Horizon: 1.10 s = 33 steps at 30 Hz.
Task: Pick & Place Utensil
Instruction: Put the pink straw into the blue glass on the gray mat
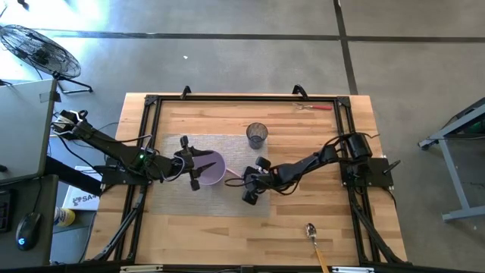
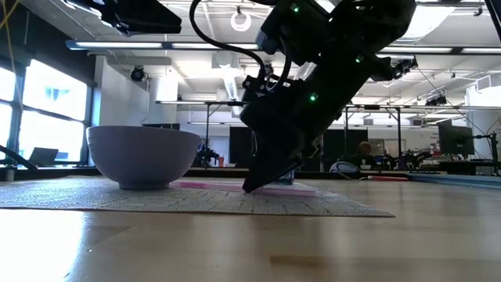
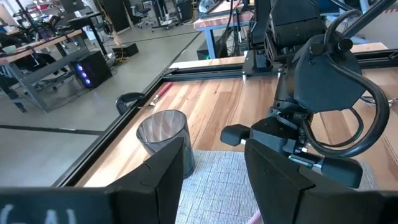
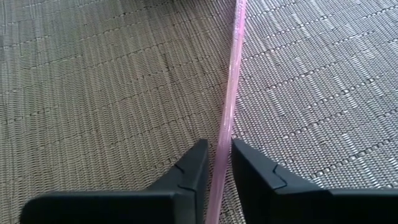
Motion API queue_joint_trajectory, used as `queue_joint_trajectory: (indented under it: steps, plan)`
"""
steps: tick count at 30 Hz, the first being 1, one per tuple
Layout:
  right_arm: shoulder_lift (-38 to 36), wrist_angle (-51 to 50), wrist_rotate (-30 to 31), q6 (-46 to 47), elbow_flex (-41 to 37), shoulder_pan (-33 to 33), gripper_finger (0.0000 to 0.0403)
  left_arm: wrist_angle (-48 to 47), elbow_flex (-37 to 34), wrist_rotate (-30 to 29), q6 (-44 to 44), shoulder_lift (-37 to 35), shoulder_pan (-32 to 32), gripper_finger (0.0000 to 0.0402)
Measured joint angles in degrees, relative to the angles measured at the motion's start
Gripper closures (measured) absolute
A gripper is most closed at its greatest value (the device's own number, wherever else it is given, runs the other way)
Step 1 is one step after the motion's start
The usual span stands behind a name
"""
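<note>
Spoon [image 1: 310,229] farthest; mesh cup [image 1: 257,135], bowl [image 1: 214,167] flank right pincer [image 1: 249,184].

Little can be read here. In the high view, a white box [image 1: 76,199] on the floor off the table's left edge, at about eight o'clock from the table's middle, carries dark capital letters starting "SA"; the remainder is hidden under the table frame. In the left wrist view, pale raised characters show on the dark gripper finger [image 3: 37,214] at the picture's lower edge, at roughly seven o'clock, but they are cut off and cannot be made out with any certainty. Screens and lit panels in the room beyond the table, in the low view, are too small to read.
</note>
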Motion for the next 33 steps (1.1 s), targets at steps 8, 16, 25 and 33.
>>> queue_joint_trajectory:
  steps: [8, 16, 25, 33]
  plan:
    - [0.00, -0.13, 0.42, 0.00, -0.07, 0.00, 0.0376, 0.00, 0.00, 0.00, 0.00, 0.00, 0.00, 0.0236]
    - [-1.54, -3.95, 2.35, -0.13, -0.19, 0.03, 0.0399, 0.00, 0.00, -0.01, -0.02, 0.00, 0.00, 0.0236]
    - [-14.34, -24.18, 3.00, -5.20, -0.24, 0.76, 0.0400, -0.02, 0.00, -0.02, -0.01, 0.02, 0.00, 0.0236]
    - [-32.35, -34.58, 11.95, -25.68, -0.20, 1.75, 0.0398, 0.02, 0.00, 0.00, -0.01, 0.02, 0.00, 0.0236]
